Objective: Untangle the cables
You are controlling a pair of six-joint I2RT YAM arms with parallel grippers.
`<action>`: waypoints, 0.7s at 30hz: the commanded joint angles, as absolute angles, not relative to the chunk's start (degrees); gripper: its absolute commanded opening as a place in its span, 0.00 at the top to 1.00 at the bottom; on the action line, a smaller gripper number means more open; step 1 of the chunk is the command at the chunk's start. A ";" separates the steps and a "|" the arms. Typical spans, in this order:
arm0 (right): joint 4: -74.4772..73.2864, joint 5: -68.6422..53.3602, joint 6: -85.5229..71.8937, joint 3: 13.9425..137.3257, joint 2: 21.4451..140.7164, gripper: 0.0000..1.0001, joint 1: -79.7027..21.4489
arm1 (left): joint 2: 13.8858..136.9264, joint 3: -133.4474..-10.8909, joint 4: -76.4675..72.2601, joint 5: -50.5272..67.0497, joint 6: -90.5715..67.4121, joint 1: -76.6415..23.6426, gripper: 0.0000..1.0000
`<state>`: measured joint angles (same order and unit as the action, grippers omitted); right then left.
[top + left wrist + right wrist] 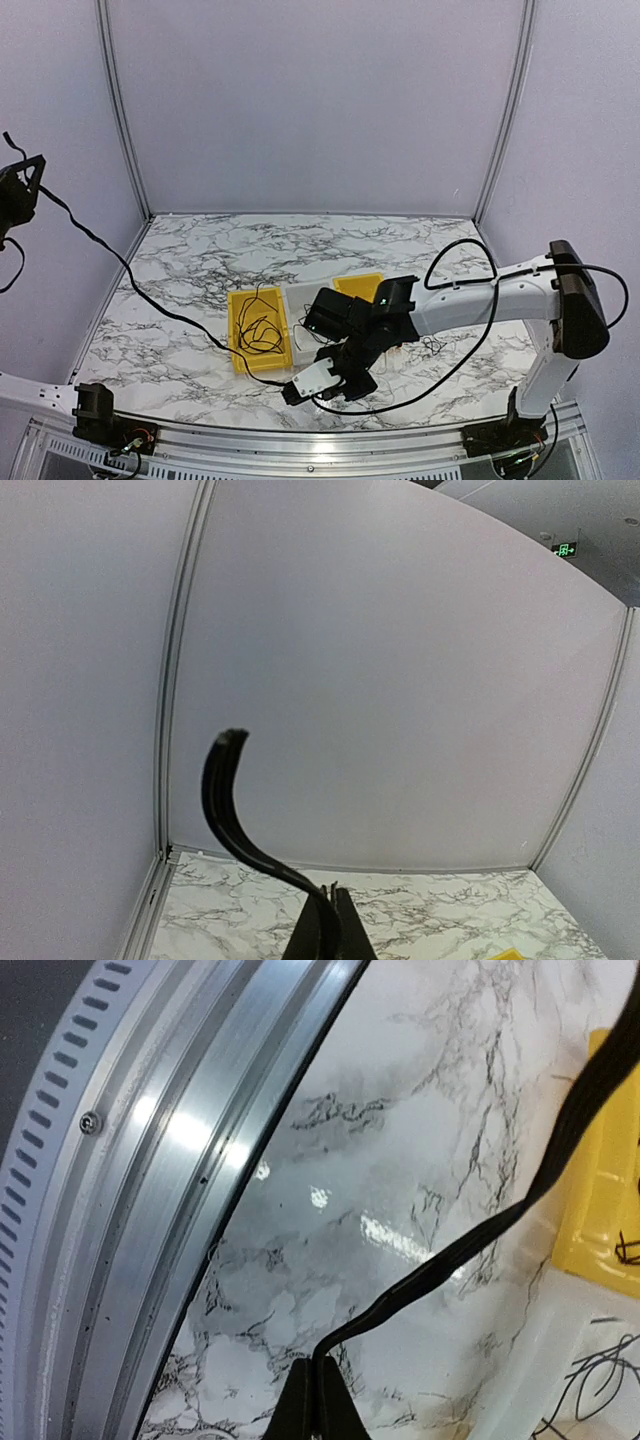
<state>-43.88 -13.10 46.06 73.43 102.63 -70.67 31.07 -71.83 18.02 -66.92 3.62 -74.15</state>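
Observation:
A long black cable [130,275] runs slack from my left gripper [35,175], raised high at the far left, down across the marble table to my right gripper [290,392] near the front edge. Both grippers are shut on it. In the left wrist view the cable [225,810] curves up out of the closed fingers [333,892]. In the right wrist view it [480,1235] leaves the closed fingers [318,1365] toward a yellow bin [600,1220]. Thin black cables [262,330] lie tangled in the left yellow bin [240,345].
A pale bin [298,297] and a second yellow bin [362,284] stand beside the first. Loose thin wires [432,347] lie on the table right of my right arm. The metal front rail [150,1160] is close to my right gripper. Thin wires [590,1380] show in the pale bin.

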 commanded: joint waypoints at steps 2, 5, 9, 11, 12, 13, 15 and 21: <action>-42.55 -11.99 44.21 67.45 98.81 1.00 -63.48 | 32.65 -74.60 11.09 -71.12 12.23 -74.22 1.00; -41.40 -13.26 44.56 65.46 97.52 1.00 -58.99 | 34.48 -75.22 7.27 -72.84 16.26 -74.27 1.00; -41.63 -13.50 44.96 64.29 96.81 1.00 -55.73 | 37.42 -76.52 2.78 -75.73 22.03 -74.27 1.00; -41.69 -13.80 44.86 64.60 95.68 1.00 -55.46 | 38.59 -77.05 0.90 -76.16 23.89 -74.27 1.00; -42.05 -13.95 44.83 65.24 95.21 1.00 -55.44 | 39.17 -77.32 -0.35 -76.57 25.08 -74.27 1.00; -42.55 -13.82 44.64 65.89 95.11 1.00 -55.46 | 39.70 -77.42 -2.97 -77.07 27.68 -74.27 1.00; -44.15 -12.58 45.04 66.00 95.18 1.00 -55.34 | 39.71 -77.66 -9.80 -78.12 32.38 -74.27 1.00; -44.16 -11.35 45.84 60.47 93.63 1.00 -52.02 | 42.34 -83.92 -10.44 -76.90 36.90 -73.58 1.00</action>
<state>-39.18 -14.44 45.56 63.90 94.28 -54.74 42.00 -79.48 -2.44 -75.31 30.63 -74.22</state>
